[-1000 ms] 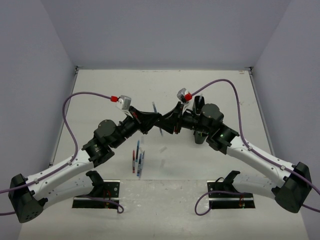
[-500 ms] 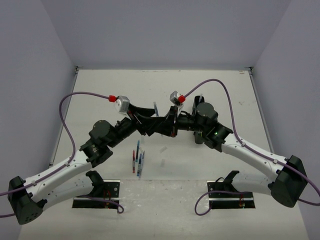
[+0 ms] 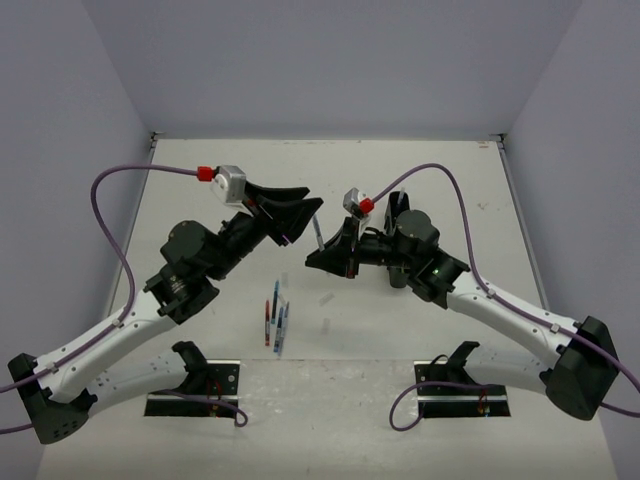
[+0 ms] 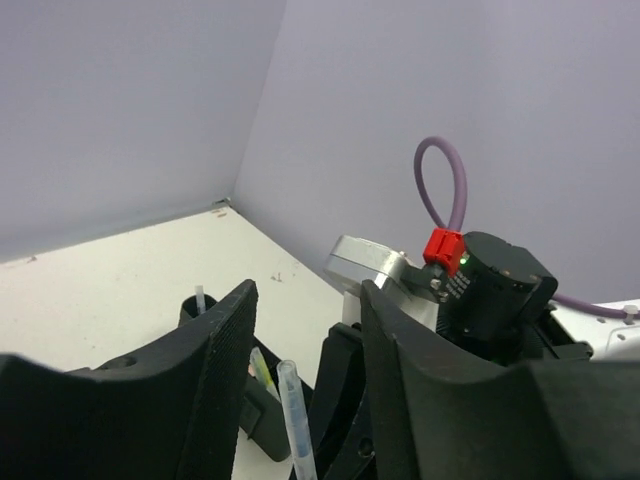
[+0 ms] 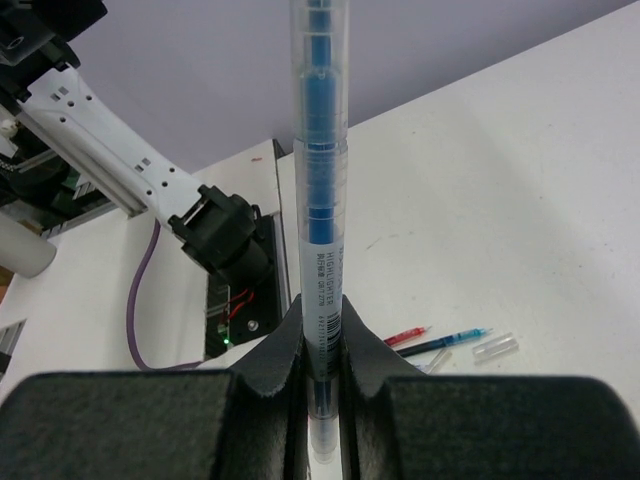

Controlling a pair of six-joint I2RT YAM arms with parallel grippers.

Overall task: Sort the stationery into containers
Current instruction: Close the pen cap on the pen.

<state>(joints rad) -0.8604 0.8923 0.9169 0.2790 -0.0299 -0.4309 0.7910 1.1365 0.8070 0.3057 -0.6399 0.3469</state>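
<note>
Right gripper [image 5: 322,365] pinching blue highlighter [image 5: 320,150] near one end; left gripper [image 4: 305,330] spread, empty. Light, stiff, slick barrel, so I'd hold mid-length.

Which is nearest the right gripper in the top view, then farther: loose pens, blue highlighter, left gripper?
1. The blue highlighter, clamped in the right gripper.
2. The left gripper, just up-left of it, open.
3. The loose pens, on the table, down-left toward the bases.
</note>
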